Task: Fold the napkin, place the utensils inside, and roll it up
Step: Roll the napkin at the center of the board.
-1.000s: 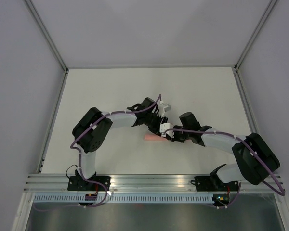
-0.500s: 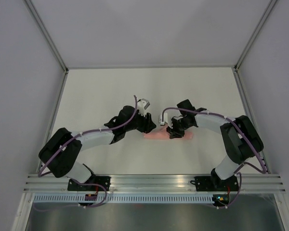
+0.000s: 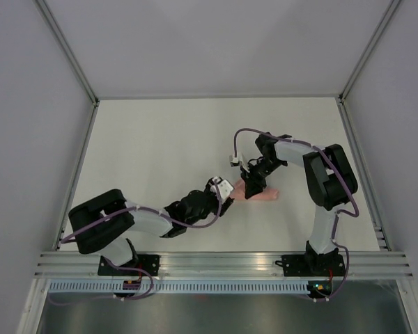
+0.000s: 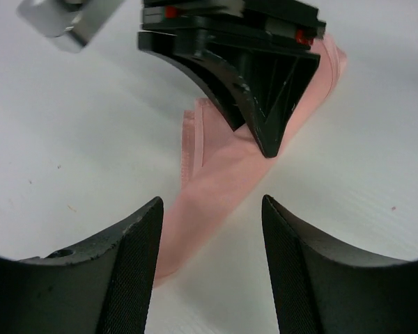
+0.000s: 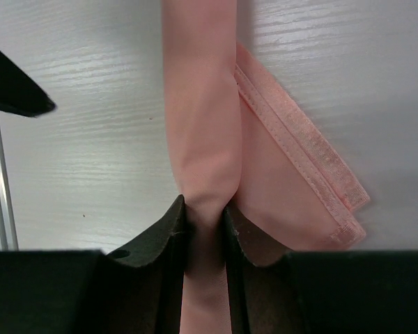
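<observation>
The right end effector (image 5: 205, 224) is clamped across the rolled napkin's (image 5: 198, 104) long axis. The left end effector (image 4: 210, 236), jaws apart, sits over its other end.

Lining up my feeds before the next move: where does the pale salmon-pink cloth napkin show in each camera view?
Top external: the pale salmon-pink cloth napkin is a short roll just right of centre.
Left wrist: the napkin runs diagonally from upper right to lower left.
Right wrist: the napkin runs up the middle, with a hemmed flap to its right.
Shared landmark: the right end effector, pinching the roll.
</observation>
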